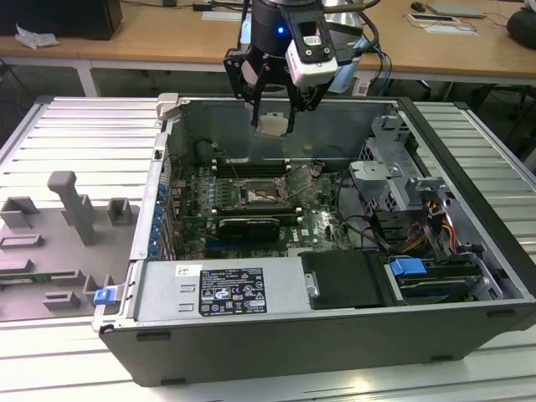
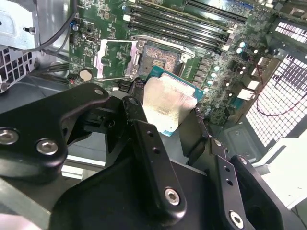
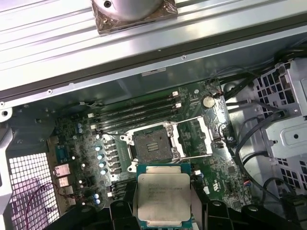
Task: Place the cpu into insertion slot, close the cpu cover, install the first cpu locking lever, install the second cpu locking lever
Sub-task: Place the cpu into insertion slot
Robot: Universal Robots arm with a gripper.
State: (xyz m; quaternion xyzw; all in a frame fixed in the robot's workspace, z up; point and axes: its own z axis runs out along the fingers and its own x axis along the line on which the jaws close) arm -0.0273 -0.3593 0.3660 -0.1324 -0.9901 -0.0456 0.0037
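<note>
The black two-finger gripper (image 1: 274,126) pinches the small flat square cpu with a pale silver-beige metal top (image 3: 163,196), its fingers (image 2: 133,109) clamped on opposite edges. Well below the fingertips lies the square dark insertion slot (image 3: 151,145), with the thin silver metal cpu cover (image 2: 99,61) folded open beside it. Seating it well likely calls for a level chip, squared to the slot and lowered straight without pressing.

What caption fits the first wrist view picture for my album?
The gripper holds the cpu near the empty insertion slot, with the cpu cover open.
</note>
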